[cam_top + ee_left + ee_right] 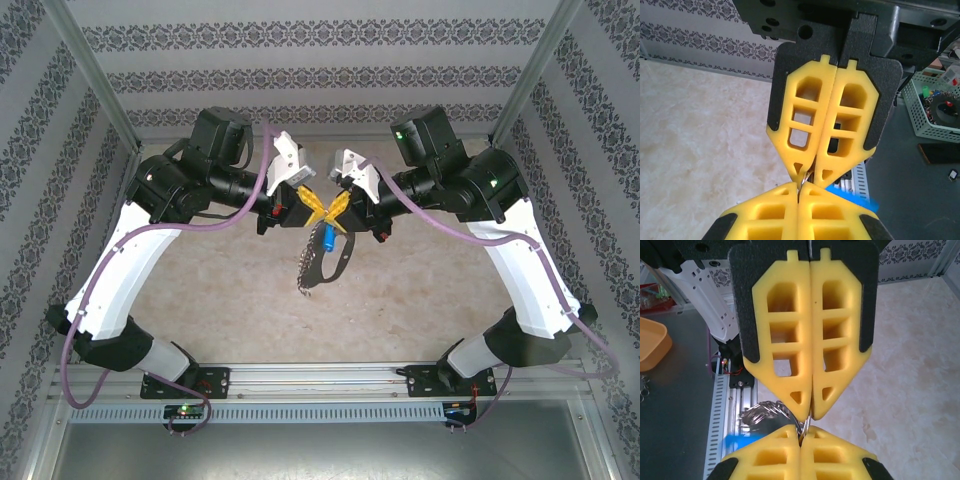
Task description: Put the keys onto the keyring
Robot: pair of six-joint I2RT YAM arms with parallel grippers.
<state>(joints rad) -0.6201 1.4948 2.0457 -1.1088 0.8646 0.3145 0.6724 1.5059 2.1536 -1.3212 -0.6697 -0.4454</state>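
Tips of the left gripper [799, 189] and right gripper [801, 430] clamp the top of the thin grey metal oval keyring [308, 268], steadying it aloft. The tiny blue-headed silver key [328, 238] hangs just below that top, perhaps already threaded.

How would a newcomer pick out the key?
In the top view, the left claw and right claw meet tip to tip over the table. Just beneath hangs the key, the sole blue thing beside the dark keyring and its grey toothed pieces.
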